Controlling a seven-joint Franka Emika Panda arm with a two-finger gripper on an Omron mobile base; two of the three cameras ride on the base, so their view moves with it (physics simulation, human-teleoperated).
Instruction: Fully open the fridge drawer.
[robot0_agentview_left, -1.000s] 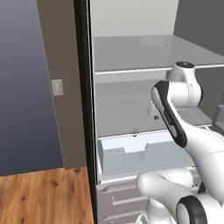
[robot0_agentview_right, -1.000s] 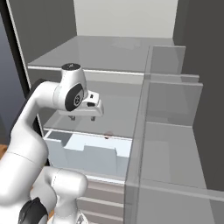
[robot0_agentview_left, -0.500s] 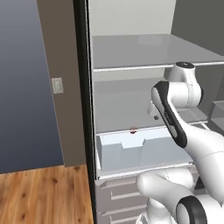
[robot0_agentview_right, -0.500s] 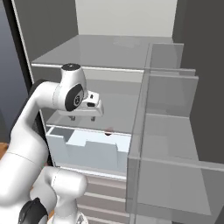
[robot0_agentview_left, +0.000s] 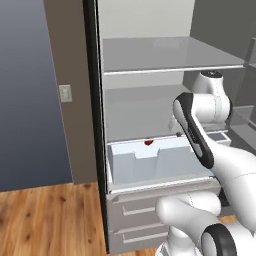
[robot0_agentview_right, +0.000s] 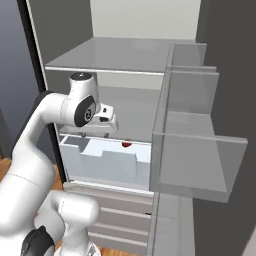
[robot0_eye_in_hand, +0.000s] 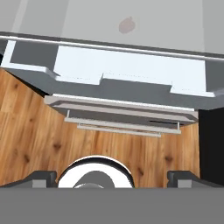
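My arm (robot0_agentview_left: 200, 135) looks like smooth, shiny white plastic with dark joints. The fridge drawer (robot0_agentview_left: 150, 162) looks like pale, milky plastic, smooth and a bit see-through. The shelves (robot0_agentview_left: 165, 57) are flat grey glass. The floor (robot0_agentview_left: 50, 220) is warm brown wood with grain lines. The grey drawers (robot0_agentview_left: 145, 217) below look matt.

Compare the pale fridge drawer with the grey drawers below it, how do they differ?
The fridge drawer is a pale blue-white, translucent open bin; the grey drawers are opaque with flat fronts. The fridge drawer has a stepped notch in its front wall's top edge and no handle that shows; the grey drawers carry long bar handles. The fridge drawer stands pulled forward, its inside showing; the grey drawers look shut. Both span the fridge's width.
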